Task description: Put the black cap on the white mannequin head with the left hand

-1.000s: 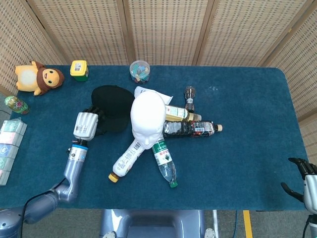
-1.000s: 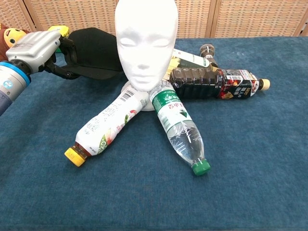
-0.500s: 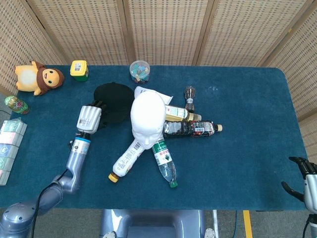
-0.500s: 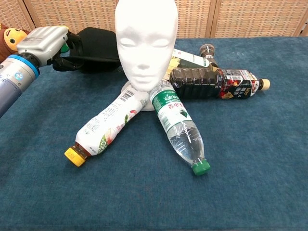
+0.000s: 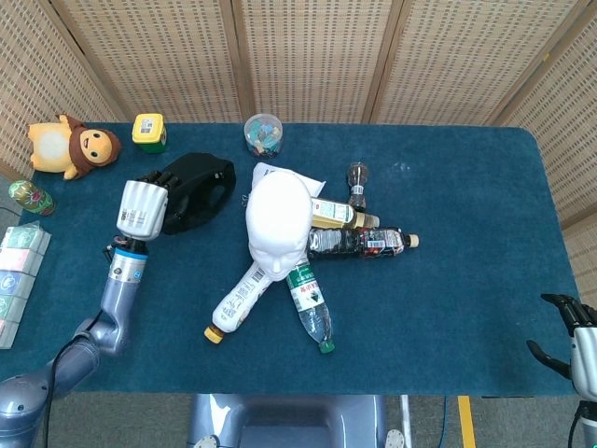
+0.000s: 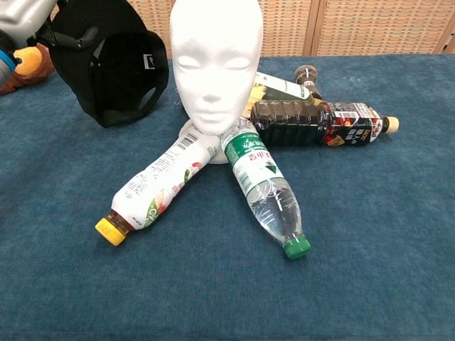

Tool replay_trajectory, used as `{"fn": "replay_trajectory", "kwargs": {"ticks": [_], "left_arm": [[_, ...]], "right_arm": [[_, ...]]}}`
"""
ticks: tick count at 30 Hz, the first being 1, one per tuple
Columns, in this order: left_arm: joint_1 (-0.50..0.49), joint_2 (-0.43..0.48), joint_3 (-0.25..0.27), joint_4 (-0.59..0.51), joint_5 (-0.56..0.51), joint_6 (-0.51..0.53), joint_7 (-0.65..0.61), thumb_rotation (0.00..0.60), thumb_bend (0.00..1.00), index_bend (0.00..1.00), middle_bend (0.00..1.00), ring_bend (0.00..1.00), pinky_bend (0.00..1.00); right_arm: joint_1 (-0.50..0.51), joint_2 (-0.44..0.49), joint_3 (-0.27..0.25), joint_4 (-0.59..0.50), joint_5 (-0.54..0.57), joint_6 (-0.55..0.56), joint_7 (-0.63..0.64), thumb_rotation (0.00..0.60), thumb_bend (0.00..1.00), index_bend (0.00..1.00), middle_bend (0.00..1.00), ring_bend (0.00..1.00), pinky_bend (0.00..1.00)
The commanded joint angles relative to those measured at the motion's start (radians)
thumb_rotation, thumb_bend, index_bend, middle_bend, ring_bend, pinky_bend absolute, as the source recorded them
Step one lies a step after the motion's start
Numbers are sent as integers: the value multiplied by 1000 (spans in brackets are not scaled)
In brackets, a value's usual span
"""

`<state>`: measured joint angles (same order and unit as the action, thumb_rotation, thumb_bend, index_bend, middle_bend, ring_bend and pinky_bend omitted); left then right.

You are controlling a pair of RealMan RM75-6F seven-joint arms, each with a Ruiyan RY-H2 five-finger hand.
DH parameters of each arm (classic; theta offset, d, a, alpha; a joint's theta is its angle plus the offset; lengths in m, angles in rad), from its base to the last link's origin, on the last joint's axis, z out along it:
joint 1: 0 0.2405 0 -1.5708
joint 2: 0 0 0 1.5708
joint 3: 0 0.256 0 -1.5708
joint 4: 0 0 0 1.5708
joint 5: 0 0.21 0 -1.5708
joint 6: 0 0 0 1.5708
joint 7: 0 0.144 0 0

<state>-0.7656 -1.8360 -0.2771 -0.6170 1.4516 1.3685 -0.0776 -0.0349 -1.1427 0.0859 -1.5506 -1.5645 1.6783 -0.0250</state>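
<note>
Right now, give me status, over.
Left hand holds black cap, lifted. Right hand idle, open. Mannequin head bare, bottles around base.

Black cap (image 5: 193, 191). White head (image 5: 278, 222). Blue table (image 5: 466, 187). Silver left hand (image 5: 142, 206). Orange-yellow monkey toy (image 5: 71, 146). Green bottle lid (image 6: 297, 247), yellow bottle lid (image 6: 109, 231).

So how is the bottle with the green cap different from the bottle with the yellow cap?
The clear plastic bottle with the green cap is see-through, while the white-wrapped bottle with the yellow cap is covered by a label. The green-capped bottle points toward the front right, the yellow-capped one toward the front left. Both lie on their sides, bases against the white mannequin head.
</note>
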Motion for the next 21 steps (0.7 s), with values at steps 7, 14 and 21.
{"fn": "replay_trajectory", "kwargs": {"ticks": [7, 14, 21], "left_arm": [[-42, 153, -35, -170, 35, 92, 65, 600, 497, 830, 553, 499, 744], [-99, 256, -59, -322, 70, 95, 130, 600, 482, 830, 554, 499, 744], [-182, 293, -32, -335, 174, 100, 180, 600, 472, 830, 555, 499, 744]], "right_arm": [[2, -4, 1, 7, -6, 2, 13, 600, 113, 272, 354, 409, 410], [5, -8, 2, 13, -15, 5, 24, 600, 113, 272, 354, 409, 409], [1, -11, 1, 16, -16, 14, 31, 600, 112, 272, 354, 409, 409]]}}
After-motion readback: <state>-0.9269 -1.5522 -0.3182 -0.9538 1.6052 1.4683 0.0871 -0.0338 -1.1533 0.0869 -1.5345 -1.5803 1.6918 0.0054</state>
